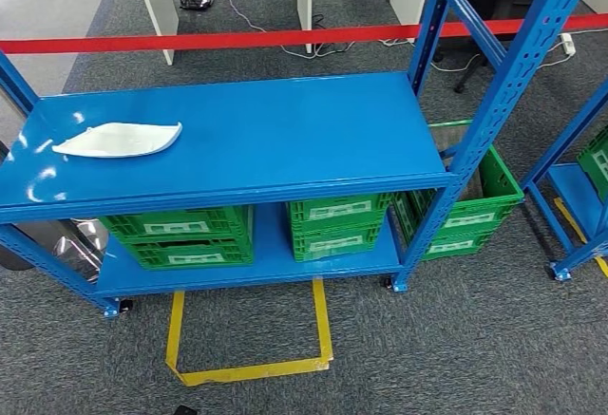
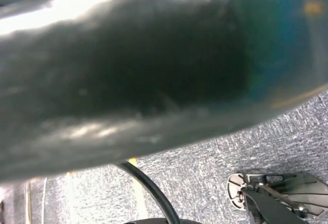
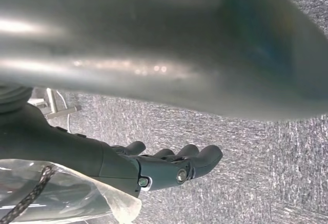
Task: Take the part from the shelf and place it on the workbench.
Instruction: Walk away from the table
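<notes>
The part is a flat white curved shell that tapers to a point. It lies on the left of the blue shelf's top board in the head view, with nothing touching it. My right hand hangs over grey carpet in the right wrist view. Its dark fingers are stretched out and hold nothing. A large blurred grey shape covers most of the left wrist view, with carpet below it.
Green crates stand on the lower board, and another crate sits behind the right upright. A yellow tape square marks the floor before the shelf. Red barrier tape runs behind it. A second blue rack stands at the right.
</notes>
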Controlling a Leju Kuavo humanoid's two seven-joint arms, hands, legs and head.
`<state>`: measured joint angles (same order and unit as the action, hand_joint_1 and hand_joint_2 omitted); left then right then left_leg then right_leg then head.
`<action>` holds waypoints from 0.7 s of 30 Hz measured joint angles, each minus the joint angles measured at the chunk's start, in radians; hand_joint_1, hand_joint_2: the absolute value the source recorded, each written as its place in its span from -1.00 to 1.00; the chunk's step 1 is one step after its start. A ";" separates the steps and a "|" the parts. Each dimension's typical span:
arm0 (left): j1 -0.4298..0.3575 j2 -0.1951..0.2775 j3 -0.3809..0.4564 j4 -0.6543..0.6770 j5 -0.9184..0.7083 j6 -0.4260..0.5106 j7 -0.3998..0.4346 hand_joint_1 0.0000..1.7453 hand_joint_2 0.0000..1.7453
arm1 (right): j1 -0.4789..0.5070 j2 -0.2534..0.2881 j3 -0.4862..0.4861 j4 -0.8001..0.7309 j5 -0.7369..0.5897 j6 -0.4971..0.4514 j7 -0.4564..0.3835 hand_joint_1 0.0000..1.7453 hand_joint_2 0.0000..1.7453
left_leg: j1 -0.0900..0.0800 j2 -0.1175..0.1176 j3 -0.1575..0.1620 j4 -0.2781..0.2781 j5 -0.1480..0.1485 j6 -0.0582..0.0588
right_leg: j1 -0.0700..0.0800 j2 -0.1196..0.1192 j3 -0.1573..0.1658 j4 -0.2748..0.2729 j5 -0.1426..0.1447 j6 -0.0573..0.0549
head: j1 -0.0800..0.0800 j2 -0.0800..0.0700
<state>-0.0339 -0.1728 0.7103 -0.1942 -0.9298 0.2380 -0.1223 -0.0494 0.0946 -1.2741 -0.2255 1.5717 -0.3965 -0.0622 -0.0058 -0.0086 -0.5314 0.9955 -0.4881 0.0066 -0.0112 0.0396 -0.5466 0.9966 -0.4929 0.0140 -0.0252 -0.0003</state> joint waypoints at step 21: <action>-0.001 0.000 0.000 0.000 -0.004 0.001 -0.010 -1.00 -1.00 | 0.000 0.000 0.017 0.000 -0.005 0.006 -0.011 -1.00 -1.00 | 0.002 0.000 0.000 0.000 0.000 0.000 | 0.001 0.000 0.000 0.000 0.000 0.000 | 0.000 0.000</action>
<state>-0.0345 -0.1728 0.7103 -0.1942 -0.9335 0.2388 -0.1325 -0.0489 0.0946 -1.2568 -0.2255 1.5671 -0.3906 -0.0731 -0.0043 -0.0086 -0.5316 0.9955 -0.4879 0.0062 -0.0103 0.0396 -0.5467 0.9970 -0.4929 0.0138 -0.0252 -0.0003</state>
